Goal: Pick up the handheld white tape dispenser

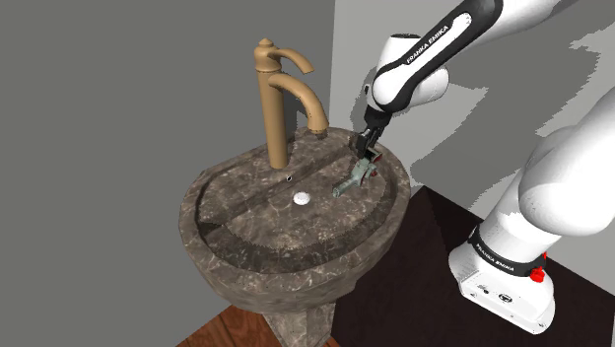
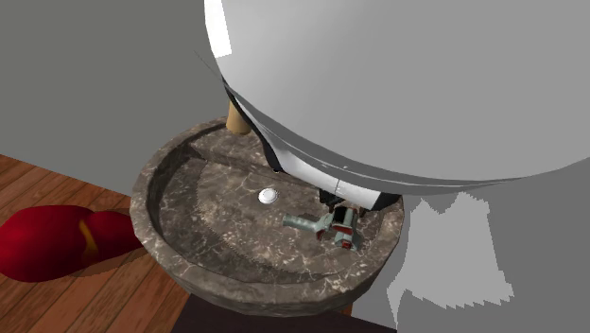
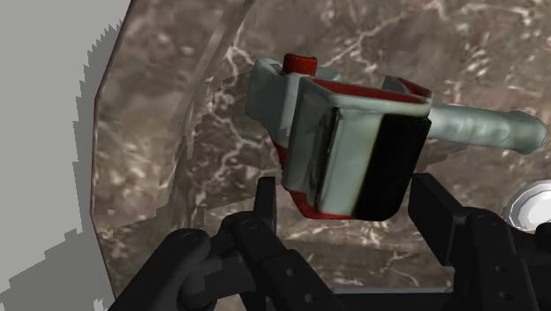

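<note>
Flanking tape dispenser in sink: hand spread, contact unclear.

The white arm blocks the top of the second exterior view, so the faucet is just a stub at its base, and the back rim of the sink is covered too. A red blob on the floor runs off the left edge, no idea what it is. Shoulder view: the gripper covers one end of the tape dispenser. Wrist view clips the drain at the edge.
</note>
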Motion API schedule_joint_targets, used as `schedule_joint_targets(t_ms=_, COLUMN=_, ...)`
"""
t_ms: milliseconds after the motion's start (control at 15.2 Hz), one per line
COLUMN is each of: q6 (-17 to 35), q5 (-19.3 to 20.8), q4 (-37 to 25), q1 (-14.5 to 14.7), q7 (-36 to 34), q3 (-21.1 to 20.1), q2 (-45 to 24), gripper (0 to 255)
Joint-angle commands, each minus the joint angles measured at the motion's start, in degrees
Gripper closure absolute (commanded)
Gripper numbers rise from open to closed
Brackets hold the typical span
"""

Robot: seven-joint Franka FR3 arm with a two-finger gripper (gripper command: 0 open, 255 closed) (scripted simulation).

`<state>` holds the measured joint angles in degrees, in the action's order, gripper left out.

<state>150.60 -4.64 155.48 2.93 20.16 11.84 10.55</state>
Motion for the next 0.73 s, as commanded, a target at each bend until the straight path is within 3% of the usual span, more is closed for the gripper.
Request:
schedule_joint_targets(t_ms=0, q6=-0.03, q5=0.0, q4=0.05, q1=0.01, q7=-0.01, q3=-0.02, q2=-0.04, gripper=255)
schedule_joint_targets(t_ms=660, q6=-8.56, q5=2.65, q4=-2.03, q1=-1.16, q7=-2.38, q3=-0.91, q2=6.55, gripper=255)
